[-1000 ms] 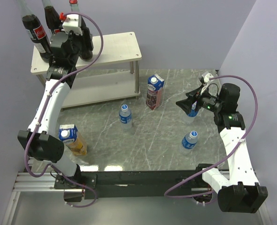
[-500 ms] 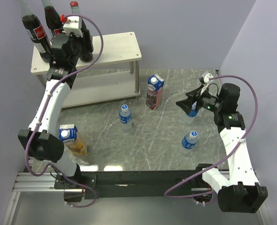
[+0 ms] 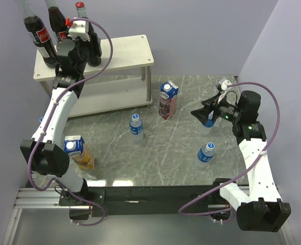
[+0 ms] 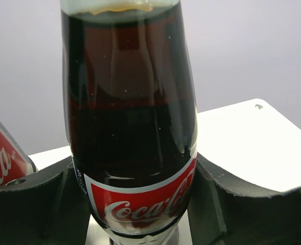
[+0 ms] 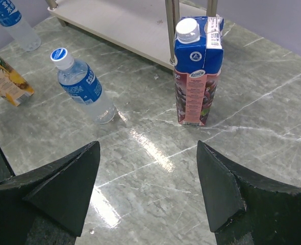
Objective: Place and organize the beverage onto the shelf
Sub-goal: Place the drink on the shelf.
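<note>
cola bottle | upright, long axis vertical | clamped in left pincer

Left arm: white links, black joint housings.
Right arm: same finish (one small green light lit near the wrist).
Cables: purple, one looping off each arm.
Right gripper: matte black, wedge-shaped fingers.
Base rail: black bar, silver frame.

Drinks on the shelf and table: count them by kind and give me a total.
Cola bottles: 3
Water bottles: 4
Juice cartons: 2
Total: 9
</note>
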### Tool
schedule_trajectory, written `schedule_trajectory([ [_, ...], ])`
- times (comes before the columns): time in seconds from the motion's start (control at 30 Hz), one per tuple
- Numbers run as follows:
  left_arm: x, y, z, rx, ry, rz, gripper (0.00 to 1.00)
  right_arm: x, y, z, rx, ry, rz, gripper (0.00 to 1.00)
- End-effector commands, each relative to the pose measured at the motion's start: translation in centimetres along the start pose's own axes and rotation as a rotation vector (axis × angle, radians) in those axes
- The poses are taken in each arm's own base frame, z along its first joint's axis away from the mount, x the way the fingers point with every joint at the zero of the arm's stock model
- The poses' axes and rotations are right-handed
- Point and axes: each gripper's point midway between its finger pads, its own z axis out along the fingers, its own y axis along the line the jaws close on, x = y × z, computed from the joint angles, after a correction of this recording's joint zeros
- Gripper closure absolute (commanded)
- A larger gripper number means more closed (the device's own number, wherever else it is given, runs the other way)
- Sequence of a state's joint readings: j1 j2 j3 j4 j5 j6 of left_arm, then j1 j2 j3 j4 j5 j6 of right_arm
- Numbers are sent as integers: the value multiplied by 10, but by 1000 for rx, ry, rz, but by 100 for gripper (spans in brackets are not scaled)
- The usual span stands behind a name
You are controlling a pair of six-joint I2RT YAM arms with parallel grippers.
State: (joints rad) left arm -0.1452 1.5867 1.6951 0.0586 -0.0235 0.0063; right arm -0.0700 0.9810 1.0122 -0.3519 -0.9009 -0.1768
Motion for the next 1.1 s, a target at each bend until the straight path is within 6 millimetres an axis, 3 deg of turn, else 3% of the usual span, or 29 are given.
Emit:
schedule_trajectory([
  [0.0, -84, 7, -22, -15, -233, -1, 61, -7, 0, 0, -7, -17, -26, 18],
  [0.2, -86, 7, -23, -18, -231, -3, 37, -6, 0, 1, -8, -16, -23, 18],
  [0.4, -89, 9, -26, -25, -234, 0, 23, -7, 0, 0, -9, -17, -28, 18],
  [0.67, -97, 7, -29, -16, -248, -1, 12, -7, 0, 0, -9, -16, -28, 18],
  [1.07, -114, 5, -44, 0, -284, -1, 10, -6, 0, 1, -11, -15, -26, 18],
])
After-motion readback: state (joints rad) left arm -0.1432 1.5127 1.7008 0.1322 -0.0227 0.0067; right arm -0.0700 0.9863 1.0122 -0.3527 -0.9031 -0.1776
